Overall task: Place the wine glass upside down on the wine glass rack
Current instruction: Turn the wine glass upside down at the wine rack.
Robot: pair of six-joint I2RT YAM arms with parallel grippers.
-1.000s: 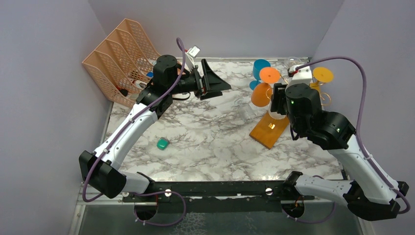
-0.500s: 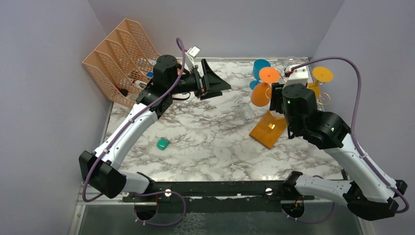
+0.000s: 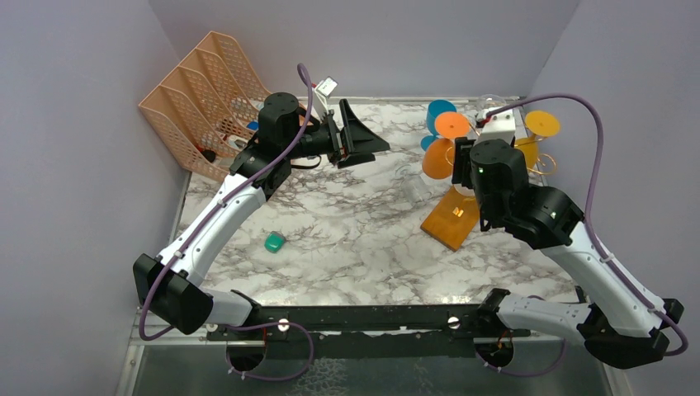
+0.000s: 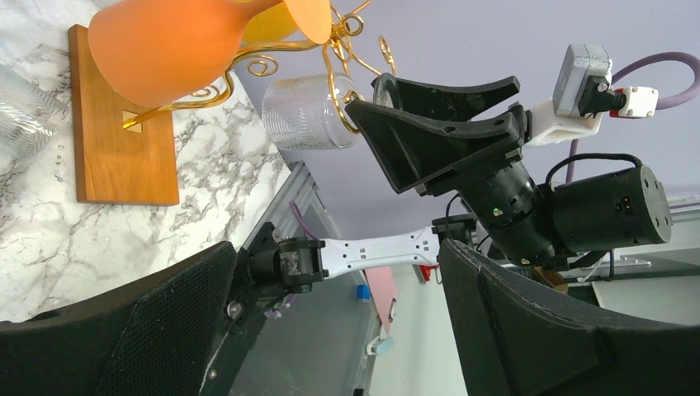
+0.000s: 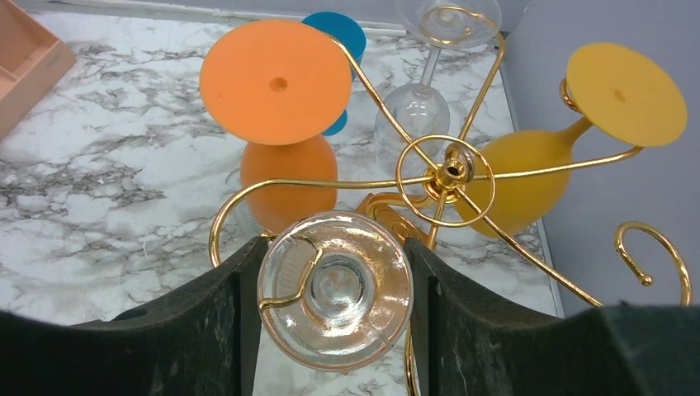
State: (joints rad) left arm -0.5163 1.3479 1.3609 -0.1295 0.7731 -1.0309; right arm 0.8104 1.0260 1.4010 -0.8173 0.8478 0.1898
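The clear wine glass (image 5: 363,322) is upside down, its round foot up between my right gripper's (image 5: 333,285) fingers, which touch it on both sides. A gold spiral arm end shows through the foot, beside the stem. Its ribbed bowl (image 4: 304,111) hangs below the gripper in the left wrist view. The wine glass rack (image 5: 446,171) is gold wire on an orange-brown wooden base (image 3: 452,221). My left gripper (image 3: 363,140) is open and empty, raised over the table's far middle, facing the rack.
On the rack hang an orange glass (image 5: 276,78), a yellow glass (image 5: 625,92), a blue one (image 5: 334,29) and a clear one (image 5: 446,16). Another clear glass (image 3: 410,180) lies left of the base. A peach mesh organiser (image 3: 202,95) stands far left; a small green object (image 3: 275,242) lies nearer.
My right arm has shifted a little to the left with the clear glass in its fingers. The left arm has not moved.
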